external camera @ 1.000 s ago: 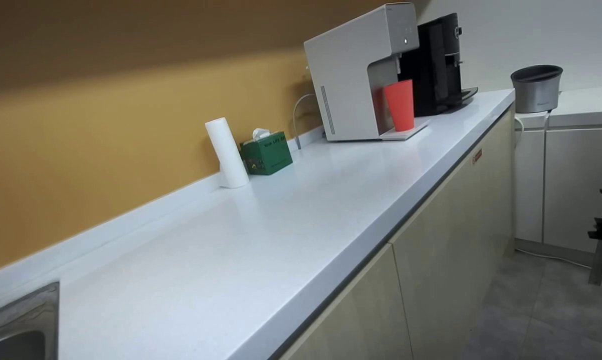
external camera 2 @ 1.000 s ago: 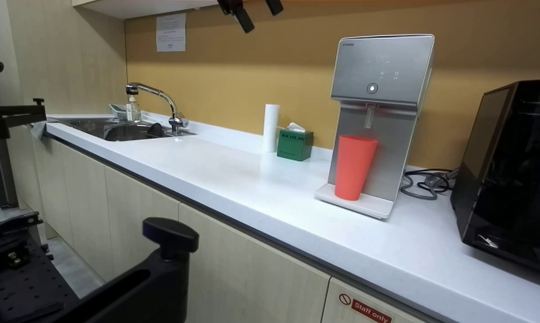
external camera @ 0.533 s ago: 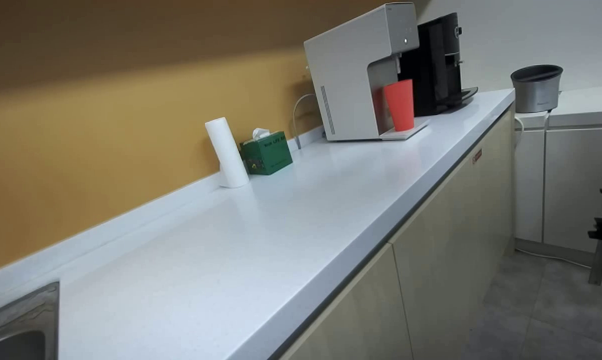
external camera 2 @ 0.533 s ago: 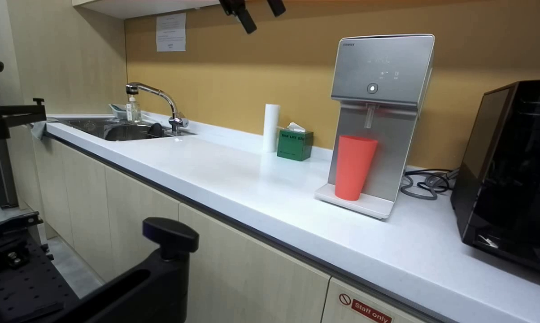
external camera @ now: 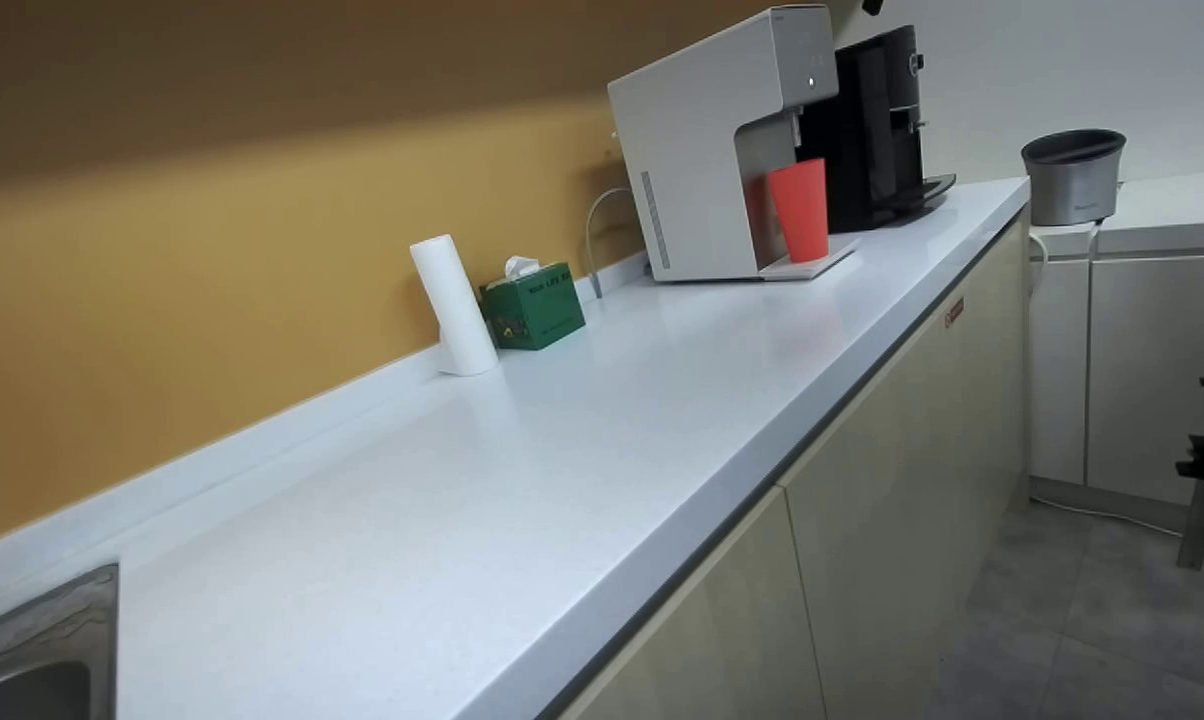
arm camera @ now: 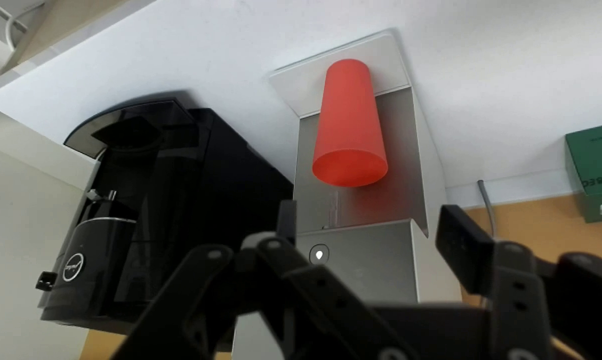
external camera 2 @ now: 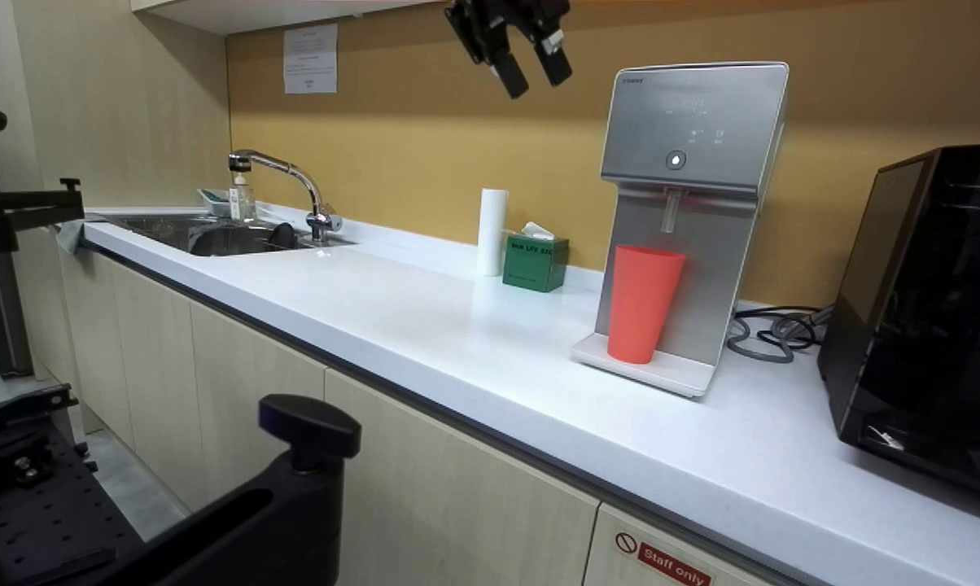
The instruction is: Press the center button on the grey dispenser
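Observation:
The grey dispenser (external camera 2: 693, 118) stands on the counter, with a round lit button (external camera 2: 675, 160) low on its upper front panel. It shows in both exterior views (external camera: 707, 150). A red cup (external camera 2: 645, 305) stands on its base under the spout. My gripper (external camera 2: 533, 75) is open and empty. It hangs in the air above and left of the dispenser in an exterior view. In the wrist view my gripper (arm camera: 368, 230) comes from the bottom, with the button (arm camera: 319, 254) seen between its fingers, nearer the left one. In an exterior view only a dark tip shows at the top edge.
A black coffee machine (arm camera: 151, 210) stands beside the dispenser. A green tissue box (external camera 2: 535, 262) and a white paper roll (external camera 2: 492, 232) stand on its opposite side. Cables (external camera 2: 775, 330) lie behind. A sink (external camera 2: 213, 236) with a tap is at the far end. A grey pot (external camera: 1074, 180) stands farther off.
In an exterior view my gripper has moved right and down, closer to the dispenser. A dark tip of it now shows at the top of an exterior view. The dispenser and cup have not moved.

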`<state>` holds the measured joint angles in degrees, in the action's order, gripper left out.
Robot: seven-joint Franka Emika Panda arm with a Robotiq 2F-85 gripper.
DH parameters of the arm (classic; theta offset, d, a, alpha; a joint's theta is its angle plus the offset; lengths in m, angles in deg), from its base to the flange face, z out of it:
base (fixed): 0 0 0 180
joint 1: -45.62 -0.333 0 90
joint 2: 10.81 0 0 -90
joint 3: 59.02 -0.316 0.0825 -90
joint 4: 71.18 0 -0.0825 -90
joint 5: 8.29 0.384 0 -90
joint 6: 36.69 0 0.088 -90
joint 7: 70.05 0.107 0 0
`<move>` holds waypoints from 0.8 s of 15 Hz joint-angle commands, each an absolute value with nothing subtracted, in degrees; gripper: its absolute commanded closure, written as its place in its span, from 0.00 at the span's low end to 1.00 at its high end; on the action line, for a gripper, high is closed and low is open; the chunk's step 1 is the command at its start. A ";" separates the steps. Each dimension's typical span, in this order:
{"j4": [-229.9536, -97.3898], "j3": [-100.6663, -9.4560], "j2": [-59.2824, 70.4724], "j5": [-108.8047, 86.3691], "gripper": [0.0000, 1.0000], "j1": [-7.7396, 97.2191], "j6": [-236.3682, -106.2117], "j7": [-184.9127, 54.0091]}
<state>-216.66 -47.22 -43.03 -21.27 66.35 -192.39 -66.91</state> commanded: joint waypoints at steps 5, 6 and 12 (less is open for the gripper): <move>-211.11 -45.06 -31.91 -16.85 0.83 66.72 -203.52 -67.87; -210.51 -44.77 -30.79 -16.51 0.90 66.59 -204.55 -68.18; -206.37 -41.91 -25.20 -11.51 1.00 63.49 -206.41 -71.95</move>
